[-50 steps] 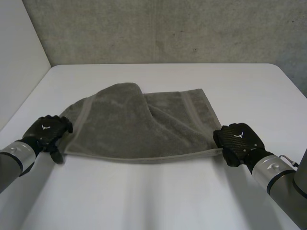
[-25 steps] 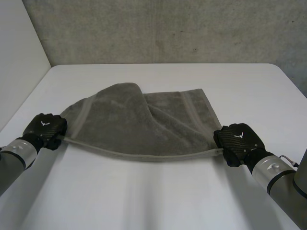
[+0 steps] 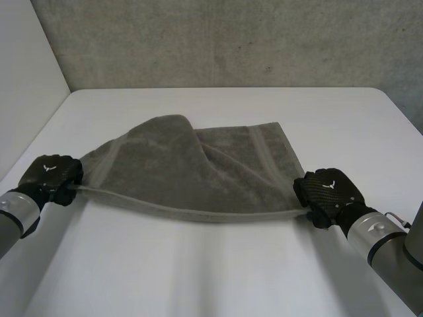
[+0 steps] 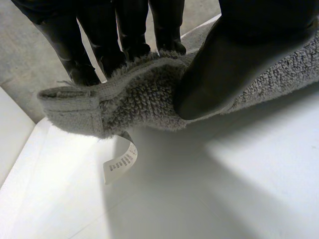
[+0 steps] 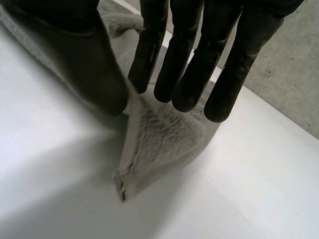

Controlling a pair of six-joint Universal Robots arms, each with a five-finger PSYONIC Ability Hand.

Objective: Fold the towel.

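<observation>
A grey towel [image 3: 192, 165] lies rumpled on the white table [image 3: 218, 271], its far left part folded over in a hump. Its near edge hangs lifted and stretched between my two hands. My left hand [image 3: 49, 177] is at the near left corner. In the left wrist view its thumb [image 4: 214, 74] pinches the towel [image 4: 144, 99] against the fingers, and a white label [image 4: 119, 162] dangles below the corner. My right hand [image 3: 327, 193] is at the near right corner, where the towel's tip [image 5: 159, 134] hangs down, pinched between thumb [image 5: 89, 64] and fingers.
A grey concrete wall [image 3: 231, 39] rises behind the table's far edge and a white panel [image 3: 26, 72] stands at the left. Bare white tabletop stretches in front of the towel and beyond it.
My left hand has closed on the near left corner and moved outward to the left, drawing the near edge taut. The right hand has stayed in place.
</observation>
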